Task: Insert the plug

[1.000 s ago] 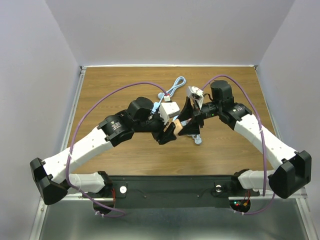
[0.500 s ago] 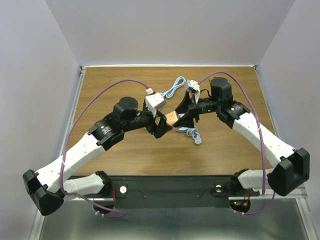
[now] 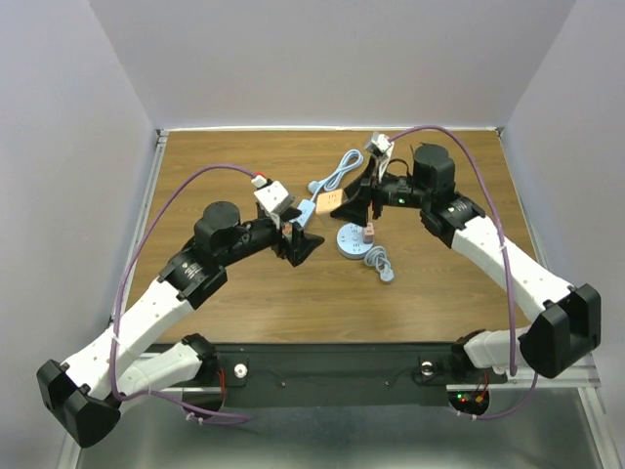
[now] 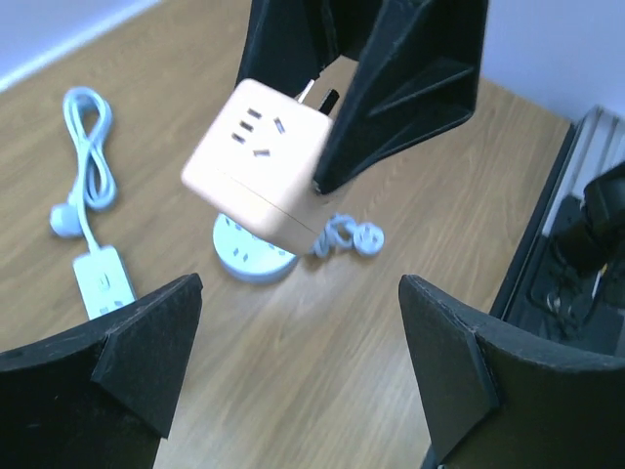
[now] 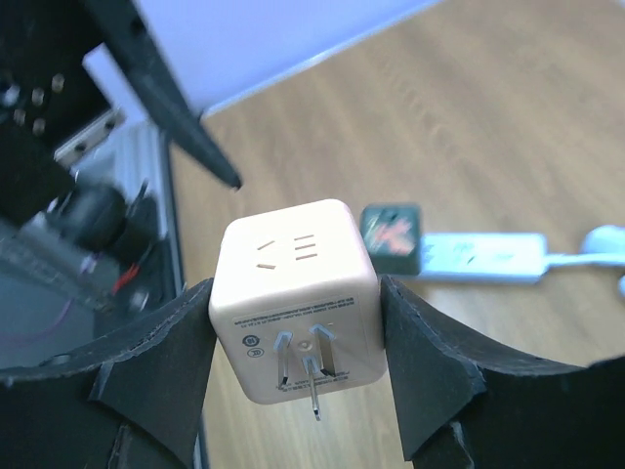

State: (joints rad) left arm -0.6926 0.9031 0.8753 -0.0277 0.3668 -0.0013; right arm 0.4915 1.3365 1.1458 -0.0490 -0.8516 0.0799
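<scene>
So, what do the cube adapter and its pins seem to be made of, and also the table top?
The cube adapter looks like smooth matte plastic: even pale peach colour, rounded edges, moulded slots. Its pins are probably bare metal: thin, grey, slightly shiny. The table top is wood or a wood-look laminate: brown grain lines, soft sheen; which one, I cannot tell.

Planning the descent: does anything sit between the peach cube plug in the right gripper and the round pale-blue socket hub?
Nothing visible. The peach cube plug hangs in the right gripper, aloft near the round pale-blue socket hub; the open left gripper stands clear.
</scene>
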